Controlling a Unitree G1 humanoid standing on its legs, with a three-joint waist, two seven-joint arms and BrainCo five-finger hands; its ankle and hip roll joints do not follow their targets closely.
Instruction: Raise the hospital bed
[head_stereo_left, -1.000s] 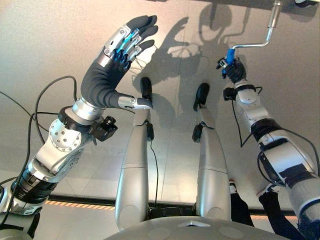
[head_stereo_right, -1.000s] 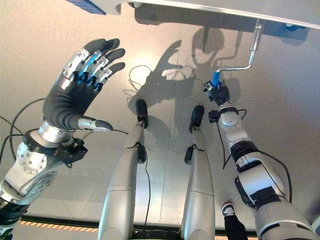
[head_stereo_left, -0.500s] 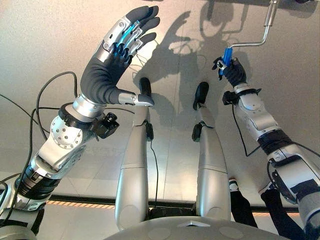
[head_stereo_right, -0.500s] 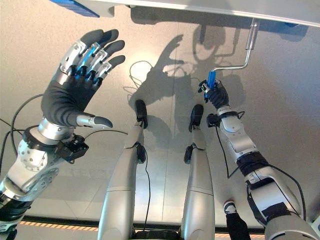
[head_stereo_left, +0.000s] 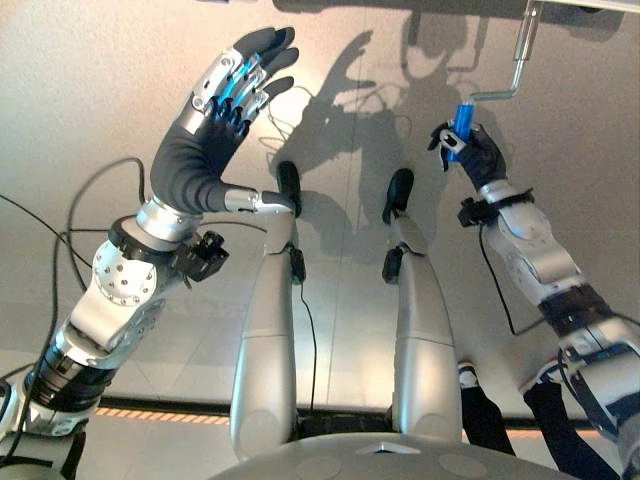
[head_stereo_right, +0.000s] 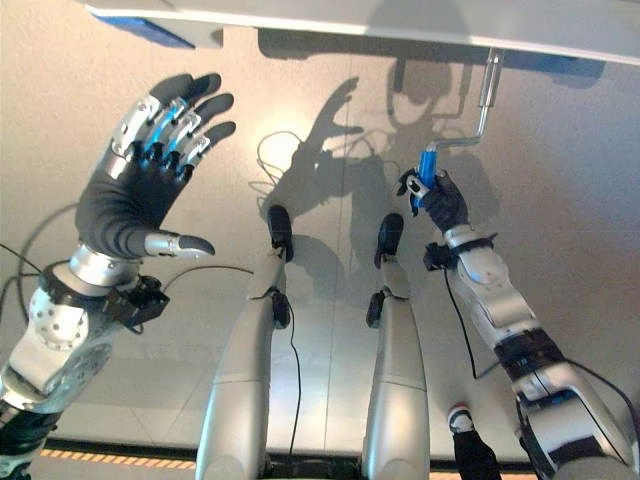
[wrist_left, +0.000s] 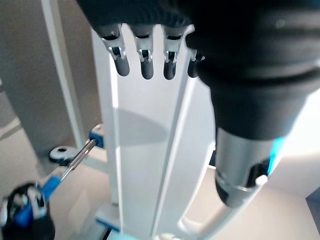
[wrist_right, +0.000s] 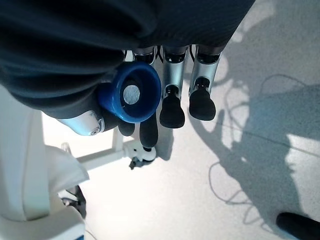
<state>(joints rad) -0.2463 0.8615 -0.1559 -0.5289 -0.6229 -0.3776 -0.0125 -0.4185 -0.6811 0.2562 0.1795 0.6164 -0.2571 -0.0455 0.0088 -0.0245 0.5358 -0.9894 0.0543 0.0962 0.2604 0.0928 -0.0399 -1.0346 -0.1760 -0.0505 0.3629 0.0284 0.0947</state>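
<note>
The bed's crank has a blue handle (head_stereo_left: 460, 120) on a silver cranked arm (head_stereo_left: 505, 92) that runs up to the white bed frame (head_stereo_right: 400, 20). My right hand (head_stereo_left: 478, 152) is shut on the blue handle. In the right wrist view the handle's round blue end (wrist_right: 132, 93) sits between the curled fingers (wrist_right: 172, 107) and the thumb. My left hand (head_stereo_left: 200, 140) is raised to the left, open, fingers spread and holding nothing. In the left wrist view its straight fingers (wrist_left: 145, 65) point at the white bed frame (wrist_left: 145, 150), with the crank shaft (wrist_left: 77, 157) beside it.
A person's dark trouser leg and shoe (head_stereo_left: 475, 395) stand on the floor at the lower right. An orange-striped line (head_stereo_left: 150, 412) crosses the floor near me. The bed frame's white post (wrist_right: 25, 165) is close beside my right hand.
My right hand has swung the blue handle round, so the crank arm looks shorter and the handle sits higher. The left hand has drifted slightly left. The view has shifted a little.
</note>
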